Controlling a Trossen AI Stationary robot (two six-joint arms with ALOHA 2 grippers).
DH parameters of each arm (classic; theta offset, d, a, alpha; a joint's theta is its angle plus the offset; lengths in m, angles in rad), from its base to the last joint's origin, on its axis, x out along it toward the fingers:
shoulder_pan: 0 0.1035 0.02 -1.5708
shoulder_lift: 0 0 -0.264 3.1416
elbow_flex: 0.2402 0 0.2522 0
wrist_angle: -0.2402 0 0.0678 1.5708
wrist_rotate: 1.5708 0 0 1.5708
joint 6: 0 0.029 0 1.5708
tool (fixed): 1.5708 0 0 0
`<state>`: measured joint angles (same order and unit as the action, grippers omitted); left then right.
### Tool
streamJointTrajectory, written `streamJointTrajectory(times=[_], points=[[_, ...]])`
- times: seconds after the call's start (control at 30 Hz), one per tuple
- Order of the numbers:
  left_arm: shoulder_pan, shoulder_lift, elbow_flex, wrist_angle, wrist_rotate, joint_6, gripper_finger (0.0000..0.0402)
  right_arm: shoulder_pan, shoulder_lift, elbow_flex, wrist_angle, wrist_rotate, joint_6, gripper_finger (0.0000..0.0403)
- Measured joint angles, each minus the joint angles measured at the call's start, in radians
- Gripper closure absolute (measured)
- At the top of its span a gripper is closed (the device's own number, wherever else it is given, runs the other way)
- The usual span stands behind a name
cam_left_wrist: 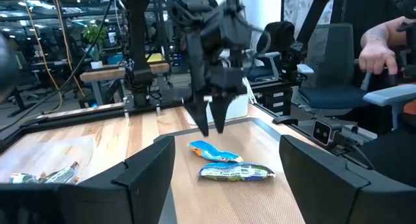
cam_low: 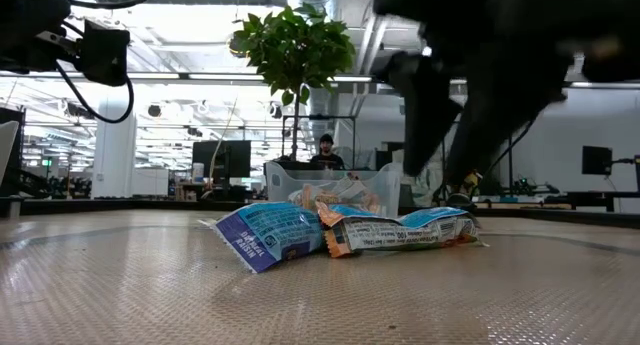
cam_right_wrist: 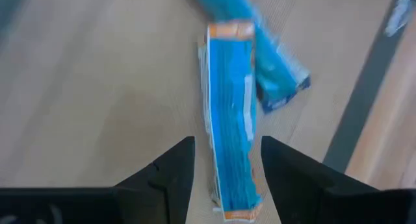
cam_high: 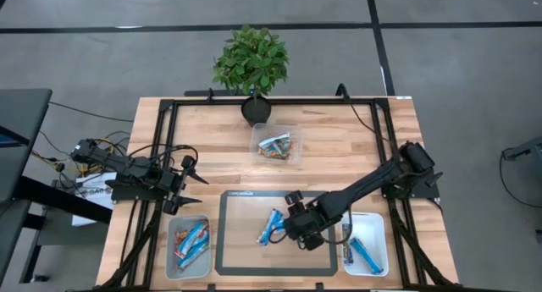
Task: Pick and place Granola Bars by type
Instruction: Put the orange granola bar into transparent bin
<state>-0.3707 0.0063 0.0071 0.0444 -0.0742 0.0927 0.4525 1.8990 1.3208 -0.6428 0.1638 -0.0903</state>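
Two Granola Bars lie side by side on the dark-rimmed mat (cam_high: 233,256). One is blue with orange ends (cam_right_wrist: 229,113), the other blue (cam_right_wrist: 273,62). They also show in the low view, the first bar (cam_low: 400,230) and the second (cam_low: 270,235). My right gripper (cam_right_wrist: 225,152) hangs open just above the orange-ended bar, pointing steeply down, one finger over each long side, touching nothing. It shows over the mat from above (cam_high: 292,227). My left gripper (cam_high: 190,180) waits open at the table's left side.
A white bin (cam_high: 172,256) at the near left holds several bars; another white bin (cam_high: 381,241) at the near right holds two. A clear bin (cam_high: 292,133) with more bars stands at the far middle, with a potted plant (cam_high: 251,63) behind it.
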Motion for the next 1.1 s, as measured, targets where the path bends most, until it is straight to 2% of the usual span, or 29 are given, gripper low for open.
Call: streamJointTrajectory(times=[0.3, 0.67, 0.8, 1.1], points=[[0.0, 0.0, 0.0, 0.0, 0.0, 0.002, 0.0132, -0.031, 0.074, -0.002, -0.006, 0.015, -0.016, 0.0232], [0.0, 0.0, 0.0, 0.0, 0.0, -0.008, 0.0132, -0.044, 0.071, -0.057, 0.016, -0.017, -0.016, 0.0239], [0.0, 0.0, 0.0, 0.0, 0.0, 0.001, 0.0132, -0.044, 0.07, -0.076, 0.052, -0.02, -0.016, 0.0262], [0.0, 0.0, 0.0, 0.0, 0.0, -0.004, 0.0132, -0.044, 0.066, -0.083, 0.074, -0.026, -0.015, 0.0353]])
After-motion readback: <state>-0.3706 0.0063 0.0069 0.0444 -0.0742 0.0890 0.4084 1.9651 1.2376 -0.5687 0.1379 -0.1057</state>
